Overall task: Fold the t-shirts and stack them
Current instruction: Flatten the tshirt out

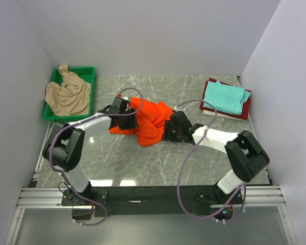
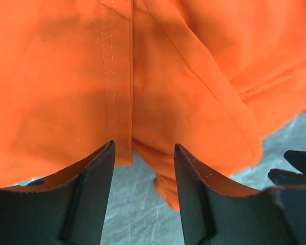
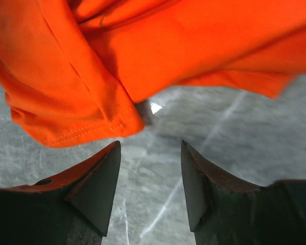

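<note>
1. Stack, far right corner of the grey marbled tabletop: a folded teal cloth t-shirt lies on top of a dark red cloth t-shirt. A white cloth layer shows at the near edge beneath them. You can count these three as done, as far as the overhead view shows.
2. Item in hand: the bright orange short-sleeved cloth t-shirt sits at the middle of the tabletop, between the two arms. It is bunched and creased, with hems and seams overlapping at odd angles. No clean fold is visible, so treat it as unfolded.
3. Left jaws: apart, gripping nothing. In the left wrist view a stitched orange hem hangs down to the tips, with bare tabletop showing through the gap.
4. Right jaws: apart, gripping nothing. They sit over bare tabletop, and a rounded orange hem lies just beyond the left-hand tip.
5. Waiting: a crumpled beige cloth t-shirt lies heaped in the green plastic tray at the far left, with no fold made.
6. Tally, by judgement: three shirts are stacked and two remain. You still have to spread, fold and stack the orange one. The beige one then needs to be lifted out of the tray and given the same treatment.
</note>
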Tool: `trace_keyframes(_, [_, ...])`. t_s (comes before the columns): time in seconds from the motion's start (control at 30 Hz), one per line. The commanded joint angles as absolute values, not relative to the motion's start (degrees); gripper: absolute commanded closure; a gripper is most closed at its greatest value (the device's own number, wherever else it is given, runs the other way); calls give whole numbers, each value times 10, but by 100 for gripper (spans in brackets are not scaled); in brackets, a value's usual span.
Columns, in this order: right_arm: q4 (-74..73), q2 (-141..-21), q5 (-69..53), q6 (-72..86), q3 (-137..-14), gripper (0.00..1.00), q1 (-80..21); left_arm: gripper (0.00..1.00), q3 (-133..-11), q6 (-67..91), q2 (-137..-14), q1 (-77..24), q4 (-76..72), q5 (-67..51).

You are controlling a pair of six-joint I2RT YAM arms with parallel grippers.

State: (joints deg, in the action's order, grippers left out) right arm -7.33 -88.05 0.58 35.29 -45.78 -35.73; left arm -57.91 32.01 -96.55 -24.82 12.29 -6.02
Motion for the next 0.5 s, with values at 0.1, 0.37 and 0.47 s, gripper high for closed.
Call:
trace_keyframes(0.1, [-31, -937, -49, 337, -512, 46, -362, 46, -616, 312, -989, -265, 157, -17])
trace_keyframes(0.37, [-25, -975, -86, 333, -532, 57, -364, 48, -612, 313, -998, -276, 175, -2])
trace_keyframes(0.47, [-25, -983, -96, 331, -538, 65, -364, 53, -613, 311, -1001, -279, 177, -2])
